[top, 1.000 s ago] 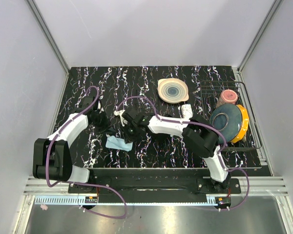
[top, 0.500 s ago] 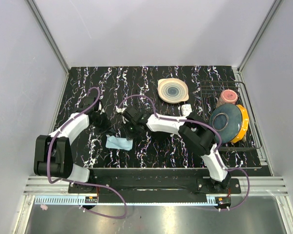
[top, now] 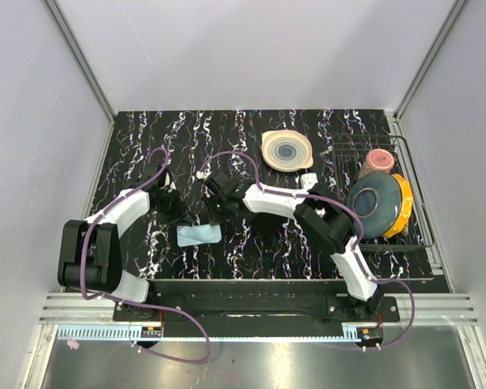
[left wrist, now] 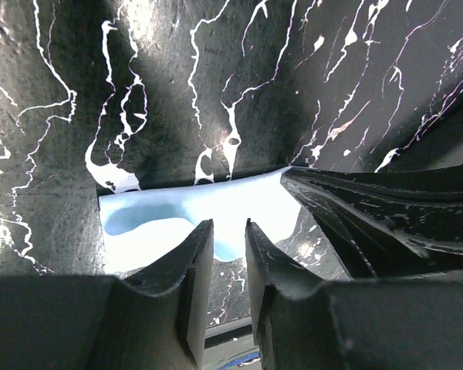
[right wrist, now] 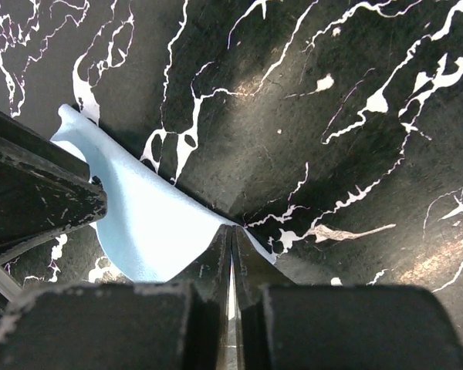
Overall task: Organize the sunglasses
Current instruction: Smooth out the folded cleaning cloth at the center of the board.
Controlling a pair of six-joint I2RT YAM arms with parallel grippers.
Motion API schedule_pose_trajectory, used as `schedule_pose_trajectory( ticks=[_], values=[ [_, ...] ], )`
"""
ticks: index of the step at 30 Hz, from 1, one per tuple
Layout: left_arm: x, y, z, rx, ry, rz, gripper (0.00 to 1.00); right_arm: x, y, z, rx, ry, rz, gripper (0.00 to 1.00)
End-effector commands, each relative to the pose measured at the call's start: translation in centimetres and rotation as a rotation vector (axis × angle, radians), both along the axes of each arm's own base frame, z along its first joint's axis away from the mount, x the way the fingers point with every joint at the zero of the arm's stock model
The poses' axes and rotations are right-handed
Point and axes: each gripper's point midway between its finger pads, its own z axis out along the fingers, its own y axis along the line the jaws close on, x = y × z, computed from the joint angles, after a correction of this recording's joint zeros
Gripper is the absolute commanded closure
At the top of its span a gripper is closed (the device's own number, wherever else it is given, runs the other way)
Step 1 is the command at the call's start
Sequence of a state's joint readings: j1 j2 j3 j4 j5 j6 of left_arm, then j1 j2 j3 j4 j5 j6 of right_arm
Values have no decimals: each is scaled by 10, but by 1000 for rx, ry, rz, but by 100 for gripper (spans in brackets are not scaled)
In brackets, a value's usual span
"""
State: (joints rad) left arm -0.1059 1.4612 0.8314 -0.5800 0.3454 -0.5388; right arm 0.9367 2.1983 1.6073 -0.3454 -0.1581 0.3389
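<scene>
Sunglasses not in view. Expect light, brittle, slick lenses; take by frame bridge. My right jaws closed, pinching blue cloth corner; left jaws narrow gap, empty.

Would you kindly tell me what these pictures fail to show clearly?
Sunglasses: seen in no view.
Light blue cloth: top view, far edge hidden under the left gripper and right gripper.
Small white object by the round patterned plate: top view, too small to identify.
</scene>
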Motion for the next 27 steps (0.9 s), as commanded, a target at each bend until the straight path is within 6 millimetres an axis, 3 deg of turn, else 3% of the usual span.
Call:
schedule_pose_trajectory(
  ticks=[1,7,11,15,21,25,27],
  values=[
    [3,-3,-8,4,-14,-3,71,12,-1,-2,-4,4,-30,94],
    [-4,0,-23,47,28,25,70,14,-3,-2,5,19,-43,93],
    [-17,17,-25,157,80,58,73,15,-4,-3,11,36,-54,92],
    [-38,33,-15,239,94,96,75,16,-4,-2,17,45,-66,92],
    [-55,37,-5,252,95,106,78,16,-2,1,28,57,-68,89],
    [-50,41,9,266,31,135,77,16,2,11,50,53,-56,87],
    [-44,43,18,269,-18,155,75,18,6,26,88,29,-30,85]
  ],
)
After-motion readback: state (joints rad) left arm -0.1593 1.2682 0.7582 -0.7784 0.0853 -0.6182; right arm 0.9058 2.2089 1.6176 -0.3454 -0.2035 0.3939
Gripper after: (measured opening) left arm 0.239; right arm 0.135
